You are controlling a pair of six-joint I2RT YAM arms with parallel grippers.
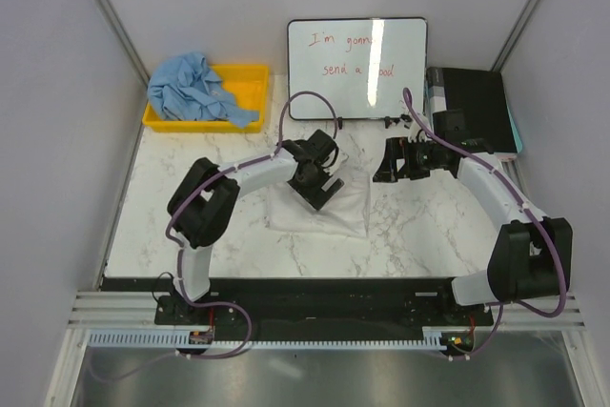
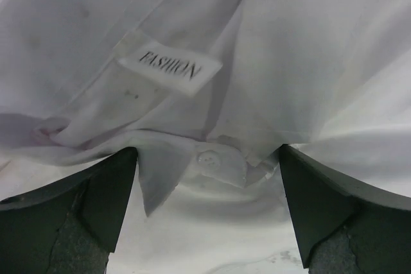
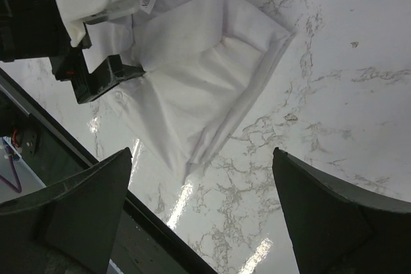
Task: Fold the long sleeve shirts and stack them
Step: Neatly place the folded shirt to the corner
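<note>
The white long sleeve shirt [image 1: 329, 214] lies folded into a compact rectangle on the marble table, mid-centre. My left gripper [image 1: 321, 190] is down on it, jaws wide open. In the left wrist view the collar, a "FASHION" label [image 2: 170, 65] and a button [image 2: 209, 159] sit between the open fingers [image 2: 109, 197], with nothing gripped. My right gripper [image 1: 386, 167] stands open just right of the white shirt [image 3: 205, 75], over bare marble near its pointed corner. The light blue long sleeve shirt [image 1: 195, 90] lies crumpled in the yellow bin.
The yellow bin [image 1: 250, 78] stands at the back left. A whiteboard [image 1: 357, 69] with red writing leans at the back centre. A black device [image 1: 477, 102] sits at the back right. Grey walls close in both sides.
</note>
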